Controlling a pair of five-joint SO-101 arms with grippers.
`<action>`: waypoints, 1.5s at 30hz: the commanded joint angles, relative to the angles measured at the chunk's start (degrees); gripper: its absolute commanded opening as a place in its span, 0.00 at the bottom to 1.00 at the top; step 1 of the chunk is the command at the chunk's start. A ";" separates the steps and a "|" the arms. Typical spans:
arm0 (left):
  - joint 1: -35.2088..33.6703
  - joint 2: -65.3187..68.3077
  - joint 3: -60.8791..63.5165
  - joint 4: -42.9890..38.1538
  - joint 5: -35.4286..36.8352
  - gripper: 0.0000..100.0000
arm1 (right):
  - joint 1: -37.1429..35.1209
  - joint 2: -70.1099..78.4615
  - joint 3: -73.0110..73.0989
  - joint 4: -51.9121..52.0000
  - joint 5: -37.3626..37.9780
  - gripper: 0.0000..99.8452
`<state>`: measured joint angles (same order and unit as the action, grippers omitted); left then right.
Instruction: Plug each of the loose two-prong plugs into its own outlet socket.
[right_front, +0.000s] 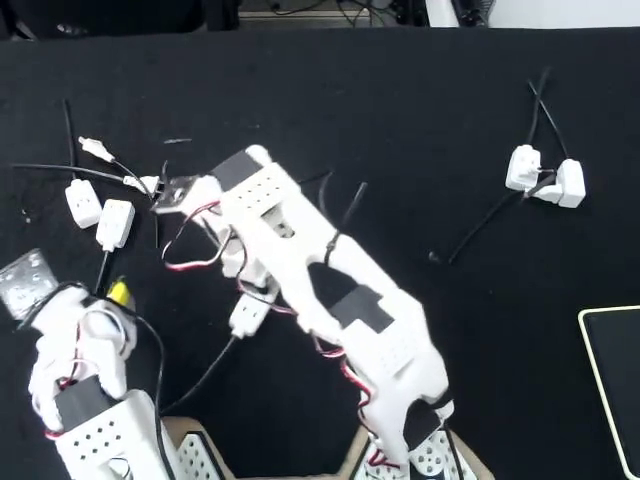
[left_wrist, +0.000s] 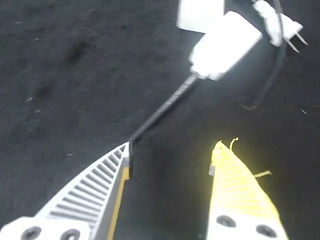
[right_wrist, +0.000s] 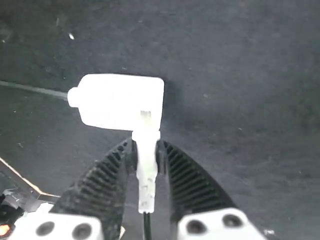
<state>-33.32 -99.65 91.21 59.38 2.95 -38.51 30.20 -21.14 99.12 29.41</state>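
Note:
My right gripper (right_wrist: 146, 147) is shut on a small white two-prong plug (right_wrist: 145, 172), whose front end rests against a white outlet socket (right_wrist: 120, 102); its prongs are hidden. In the high view this gripper (right_front: 165, 195) is near the middle of the black table. My left gripper (left_wrist: 172, 150) is open over a black cable that runs to a white socket block (left_wrist: 225, 45). Beside that block lies a loose plug (left_wrist: 282, 25) with bare prongs. From above, the left gripper (right_front: 112, 290) is just in front of two white sockets (right_front: 83, 203) (right_front: 115, 222).
Another white socket (right_front: 245, 315) with a black cable lies under the right arm. Two white socket pieces (right_front: 545, 178) with black cables lie at the back right. A dark flat panel with a pale rim (right_front: 610, 370) lies at the right edge. A metal piece (right_front: 25, 280) is at far left.

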 joint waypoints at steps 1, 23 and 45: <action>6.73 -0.35 -3.82 -0.79 -5.80 0.26 | 2.73 -6.73 0.31 -0.26 0.53 0.01; 38.29 0.35 -3.65 9.76 -16.62 0.27 | 14.24 -37.67 16.40 1.76 1.32 0.01; 39.60 55.65 -21.05 -19.60 -15.12 0.26 | 20.22 -59.47 36.79 0.53 1.41 0.01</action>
<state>7.74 -49.19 74.42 44.09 -12.97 -18.99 -25.01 13.85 99.21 30.20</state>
